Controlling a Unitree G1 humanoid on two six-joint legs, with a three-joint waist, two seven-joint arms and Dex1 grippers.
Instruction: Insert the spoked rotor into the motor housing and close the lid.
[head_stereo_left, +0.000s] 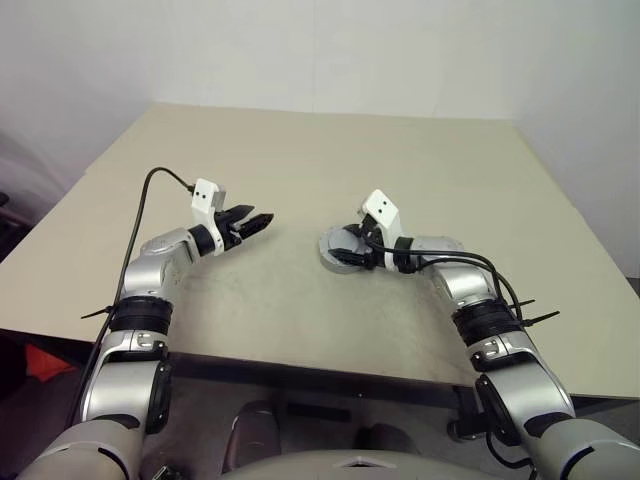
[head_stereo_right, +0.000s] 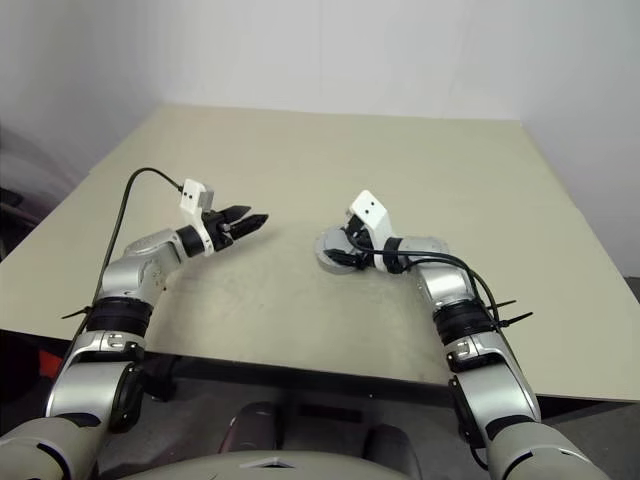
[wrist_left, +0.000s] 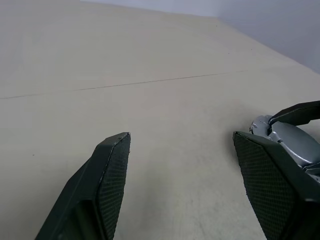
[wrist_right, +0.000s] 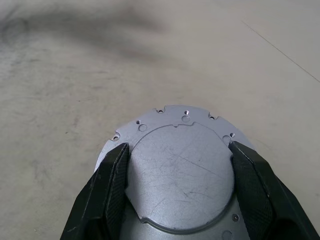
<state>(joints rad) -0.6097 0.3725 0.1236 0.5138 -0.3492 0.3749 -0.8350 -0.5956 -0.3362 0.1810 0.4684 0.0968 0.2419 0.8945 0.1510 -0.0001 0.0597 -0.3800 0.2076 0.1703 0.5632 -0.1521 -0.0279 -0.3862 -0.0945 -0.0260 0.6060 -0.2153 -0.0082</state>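
- The right gripper (wrist_right: 177, 150) has its fingers spread wide, one on each side of the lid (wrist_right: 180, 175); whether the pads press its edge or only sit beside it is hard to tell.
- The lid lies flat and closed on the housing (head_stereo_left: 333, 252), plain silvery face up, near the table's (head_stereo_left: 300, 160) middle.
- The left gripper (head_stereo_left: 258, 221) hovers open and empty, well apart to the left.
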